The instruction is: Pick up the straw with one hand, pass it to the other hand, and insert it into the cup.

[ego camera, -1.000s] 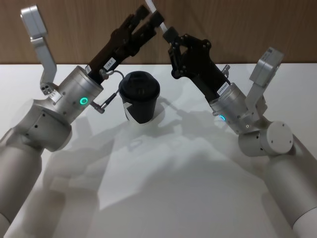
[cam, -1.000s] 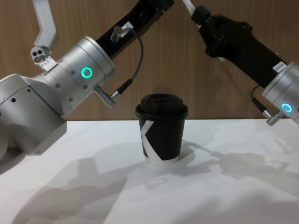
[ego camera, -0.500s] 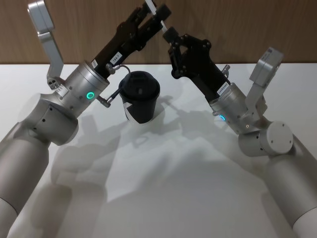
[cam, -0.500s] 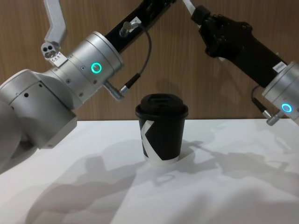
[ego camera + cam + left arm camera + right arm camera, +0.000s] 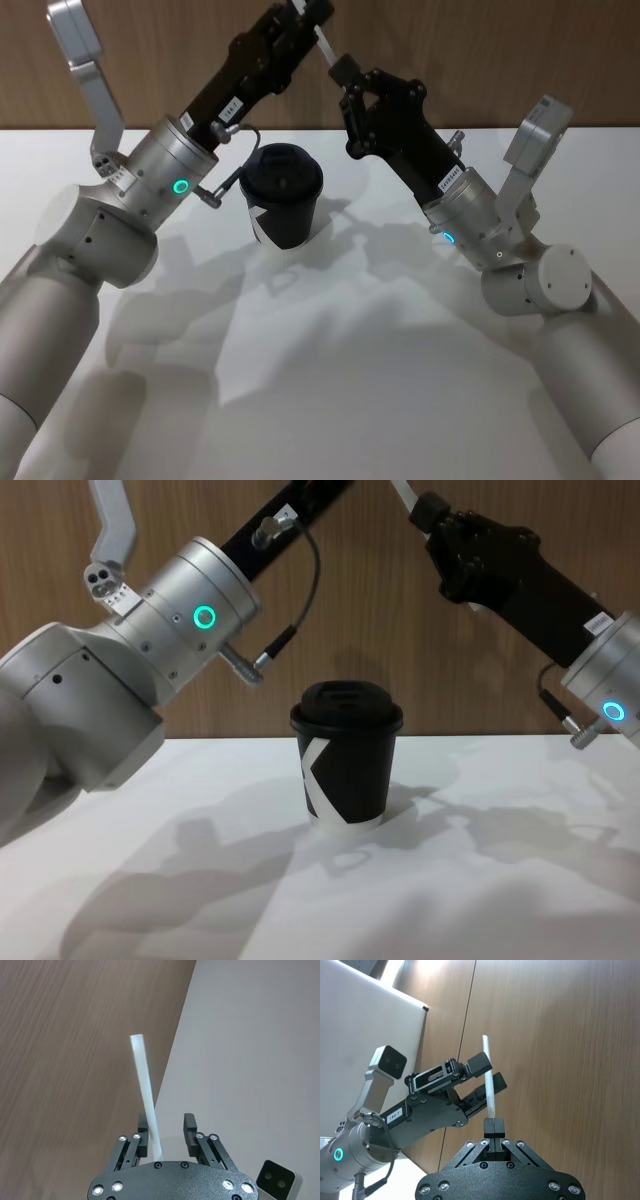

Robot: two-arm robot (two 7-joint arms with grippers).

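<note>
Head view gave us both arms raised over the cup (image 5: 283, 200), which stood upright on the white table (image 5: 350, 390) with its dome lid (image 5: 283, 176) on, touching neither arm. High above the cup, towards the wooden wall (image 5: 480, 50) behind it, the right gripper (image 5: 344, 70) was clenched on the lower end of the straw (image 5: 324, 45). In the right wrist view we saw its two fingertips pressed together, the white straw rising straight out from between them. The left gripper (image 5: 308, 14) reached in from the cup's other side, farther up than the right one. Its fingers (image 5: 189, 1125) stood released: in the left wrist view we saw them parted, the straw running between them, close beside one finger and clearly apart from the other. The straw's free end pointed out past the left fingertips, well above the cup. In the chest view the cup's white angular mark faced us, and both forearms slanted up over it.
</note>
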